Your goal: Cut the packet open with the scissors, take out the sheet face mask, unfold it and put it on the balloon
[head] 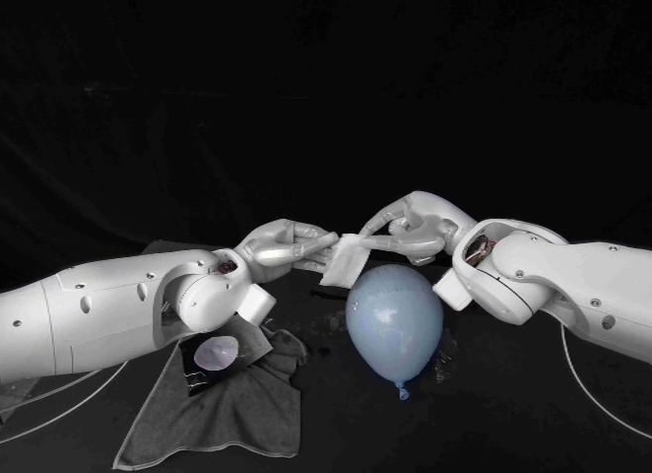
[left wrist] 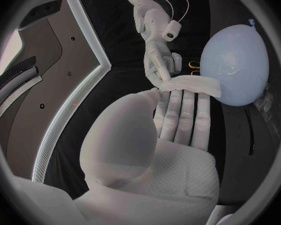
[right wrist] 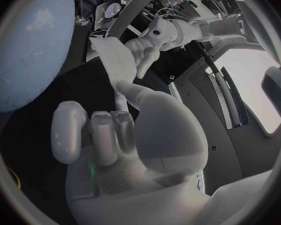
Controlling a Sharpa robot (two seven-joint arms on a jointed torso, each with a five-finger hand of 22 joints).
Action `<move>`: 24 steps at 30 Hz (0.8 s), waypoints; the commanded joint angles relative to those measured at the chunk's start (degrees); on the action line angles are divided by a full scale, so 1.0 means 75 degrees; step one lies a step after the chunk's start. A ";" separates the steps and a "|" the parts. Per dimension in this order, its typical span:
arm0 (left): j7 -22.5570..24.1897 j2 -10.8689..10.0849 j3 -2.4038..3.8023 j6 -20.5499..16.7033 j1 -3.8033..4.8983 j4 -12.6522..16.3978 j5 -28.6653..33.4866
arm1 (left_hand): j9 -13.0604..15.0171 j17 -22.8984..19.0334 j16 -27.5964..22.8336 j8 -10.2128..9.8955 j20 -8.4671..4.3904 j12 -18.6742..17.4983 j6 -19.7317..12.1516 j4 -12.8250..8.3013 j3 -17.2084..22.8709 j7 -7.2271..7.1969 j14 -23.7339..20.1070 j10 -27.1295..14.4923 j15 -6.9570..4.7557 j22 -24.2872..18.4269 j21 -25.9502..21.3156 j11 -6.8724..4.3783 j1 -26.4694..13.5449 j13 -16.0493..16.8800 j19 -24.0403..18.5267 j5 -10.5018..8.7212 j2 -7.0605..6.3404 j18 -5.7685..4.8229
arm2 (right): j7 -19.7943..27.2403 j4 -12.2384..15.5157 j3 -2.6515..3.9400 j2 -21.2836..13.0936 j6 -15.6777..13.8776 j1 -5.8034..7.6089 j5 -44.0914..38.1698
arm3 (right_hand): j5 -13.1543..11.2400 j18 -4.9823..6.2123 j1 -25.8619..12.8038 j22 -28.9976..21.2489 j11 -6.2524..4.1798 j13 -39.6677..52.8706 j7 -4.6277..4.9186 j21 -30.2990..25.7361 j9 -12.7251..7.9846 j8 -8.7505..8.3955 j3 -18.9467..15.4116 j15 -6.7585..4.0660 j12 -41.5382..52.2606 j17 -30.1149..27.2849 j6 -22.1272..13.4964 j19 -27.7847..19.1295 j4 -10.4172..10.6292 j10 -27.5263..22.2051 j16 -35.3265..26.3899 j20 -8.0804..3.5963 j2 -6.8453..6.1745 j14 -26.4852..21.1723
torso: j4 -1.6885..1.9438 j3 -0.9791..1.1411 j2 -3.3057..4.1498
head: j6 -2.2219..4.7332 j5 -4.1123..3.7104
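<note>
Two silver many-fingered hands, the left hand (head: 287, 246) and the right hand (head: 409, 229), have one white folded sheet face mask (head: 345, 262) between them, gripped by the right hand alone. We see the left hand's fingers behind the mask's left edge and the right hand pinching its upper right edge. The mask hangs just over the far end of the pale blue oval rubber balloon (head: 394, 320), which lies on the black table (head: 554, 414) with its knot toward the robot. We cannot tell whether mask and balloon touch. Beside the balloon, under the left arm, a crumpled grey cloth (head: 234, 404) carries a dark flat packet (head: 213, 353); its print is too small to read.
</note>
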 commanded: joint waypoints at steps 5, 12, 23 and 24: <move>-0.0203 -0.0001 0.0010 -0.0018 0.0007 0.0005 0.0125 | -0.0025 0.0042 0.0032 -0.0078 -0.0026 -0.0043 -0.0068 0.0009 -0.0055 0.0022 0.0068 -0.0040 -0.0017 -0.0008 0.0029 0.0037 -0.0280 0.0009 0.0150 -0.0015 -0.0033 0.0053 | -0.0029 0.0023 0.0002 -0.0025 -0.0154 -0.0002 -0.0091 | 0.0039 0.0066 0.0032 0.1308 -0.0172 0.2007 -0.0011 -0.0017 0.0776 0.0034 0.0033 -0.0199 0.0038 0.2007 0.0012 -0.0006 -0.0029 0.0916 0.0026 -0.0034 0.0064 0.0969 | -0.0001 -0.0001 -0.0005 | -0.0006 -0.0002; -0.0244 0.0003 0.0010 -0.0001 0.0007 0.0015 0.0105 | 0.0073 0.0096 0.0024 0.0005 -0.0152 -0.0036 -0.0088 -0.0653 0.0361 0.0027 0.0069 -0.0028 -0.0028 -0.0033 0.0053 0.0014 0.0460 0.0004 0.0290 -0.0011 -0.0180 0.0045 | -0.0039 0.0015 0.0002 -0.0012 -0.0161 -0.0002 -0.0076 | 0.0039 0.0066 0.0032 0.1308 -0.0172 0.2007 -0.0011 -0.0017 0.0776 0.0034 0.0033 -0.0199 0.0038 0.2007 0.0012 -0.0006 -0.0029 0.0916 0.0026 -0.0034 0.0064 0.0969 | -0.0001 -0.0003 -0.0002 | -0.0003 -0.0009; -0.0236 0.0003 0.0010 -0.0089 0.0008 0.0017 0.0107 | 0.0087 0.0115 0.0002 -0.0060 -0.0229 -0.0061 -0.0234 -0.0895 0.0571 0.0163 0.0096 -0.0085 0.0006 0.0005 0.0143 0.0089 0.0512 -0.0009 0.0312 -0.0012 -0.0200 0.0019 | -0.0057 0.0012 0.0002 0.0006 -0.0138 -0.0002 -0.0072 | 0.0039 0.0066 0.0032 0.1308 -0.0172 0.2007 -0.0011 -0.0017 0.0776 0.0034 0.0033 -0.0199 0.0038 0.2007 0.0012 -0.0006 -0.0029 0.0916 0.0026 -0.0034 0.0064 0.0969 | 0.0002 -0.0003 -0.0003 | -0.0001 -0.0019; -0.0237 0.0004 0.0010 -0.0123 0.0008 0.0014 0.0122 | 0.0056 0.0120 -0.0003 -0.0153 -0.0220 -0.0065 -0.0376 -0.0869 0.0586 0.0229 0.0097 -0.0147 0.0027 0.0005 0.0147 0.0133 0.0427 -0.0011 0.0295 -0.0013 -0.0221 0.0011 | -0.0057 0.0016 0.0002 0.0004 -0.0138 -0.0002 -0.0072 | 0.0039 0.0066 0.0032 0.1308 -0.0172 0.2007 -0.0011 -0.0017 0.0776 0.0034 0.0033 -0.0199 0.0038 0.2007 0.0012 -0.0006 -0.0029 0.0916 0.0026 -0.0034 0.0064 0.0969 | 0.0001 -0.0003 -0.0005 | -0.0004 -0.0021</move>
